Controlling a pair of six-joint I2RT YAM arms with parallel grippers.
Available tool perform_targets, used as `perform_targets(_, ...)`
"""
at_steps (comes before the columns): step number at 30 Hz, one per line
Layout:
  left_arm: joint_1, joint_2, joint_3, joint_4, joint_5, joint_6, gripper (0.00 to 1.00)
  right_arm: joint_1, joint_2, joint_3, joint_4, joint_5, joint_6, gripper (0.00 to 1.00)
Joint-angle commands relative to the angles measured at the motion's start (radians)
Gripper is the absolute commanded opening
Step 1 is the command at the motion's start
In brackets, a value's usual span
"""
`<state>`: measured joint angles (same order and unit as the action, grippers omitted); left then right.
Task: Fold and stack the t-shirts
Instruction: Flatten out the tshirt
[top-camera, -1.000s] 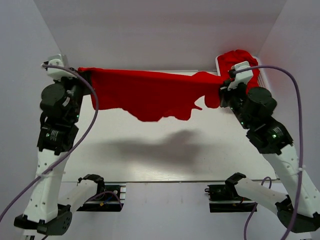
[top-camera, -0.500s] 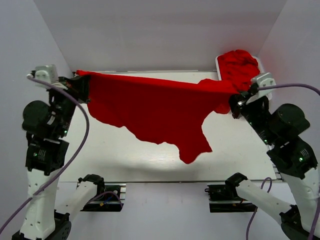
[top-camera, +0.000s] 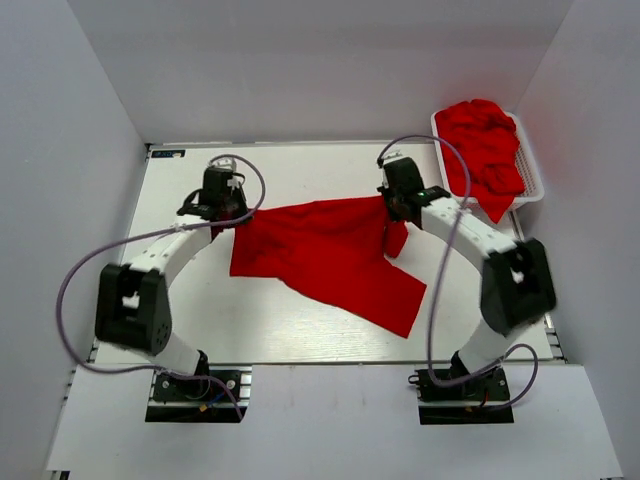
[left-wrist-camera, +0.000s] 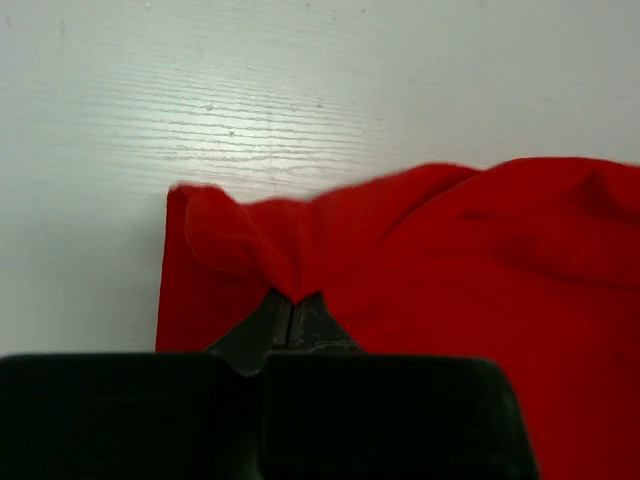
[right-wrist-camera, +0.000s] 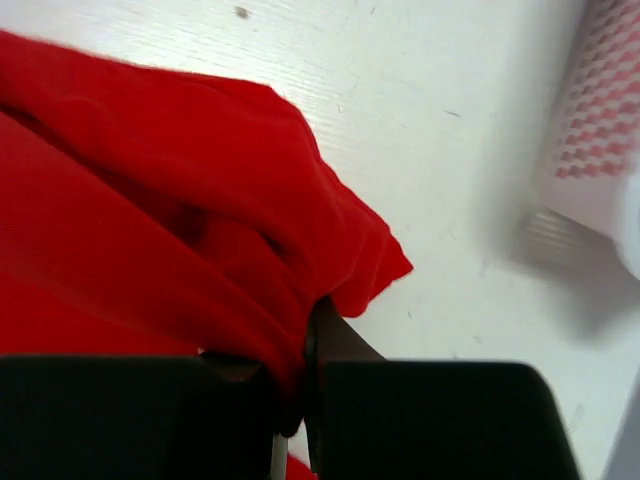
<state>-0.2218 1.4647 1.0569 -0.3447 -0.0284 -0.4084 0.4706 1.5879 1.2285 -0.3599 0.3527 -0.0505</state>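
Note:
A bright red t-shirt (top-camera: 325, 250) lies with its front part on the white table, one corner trailing toward the front right. My left gripper (top-camera: 222, 208) is a little above the table at its far left corner, shut on the fabric (left-wrist-camera: 250, 250). My right gripper (top-camera: 392, 205) is a little above the table at its far right corner, shut on a bunched fold of the same shirt (right-wrist-camera: 200, 240). More red t-shirts (top-camera: 485, 140) are piled in the white basket (top-camera: 532, 178) at the far right.
The basket's slotted white wall (right-wrist-camera: 600, 130) shows to the right of my right gripper. Bare white table (top-camera: 300, 170) lies beyond the shirt, up to the back wall. Both arms stretch forward over the table.
Both arms have come down and forward from holding the shirt stretched in the air. The shirt's front part now lies on the table, its far edge still held up at the two corners.

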Motion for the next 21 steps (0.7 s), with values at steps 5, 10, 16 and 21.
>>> perform_targets(5, 0.01, 0.374, 0.269, 0.096, -0.024, 0.005, 0.0, -0.118, 0.407, 0.324, 0.021, -0.098, 0.043, 0.0)
perform_targets(10, 0.029, 0.598, 0.522, 0.021, -0.024, 0.005, 0.0, -0.161, 0.587, 0.596, -0.053, -0.118, 0.077, 0.05)
perform_targets(16, 0.048, 0.729, 0.681, -0.048, 0.01, 0.025, 0.16, -0.19, 0.67, 0.689, -0.086, -0.124, 0.077, 0.9)
perform_targets(21, 0.059, 0.694, 0.681, -0.05, 0.054, 0.043, 0.99, -0.202, 0.621, 0.689, -0.132, -0.127, 0.098, 0.9)
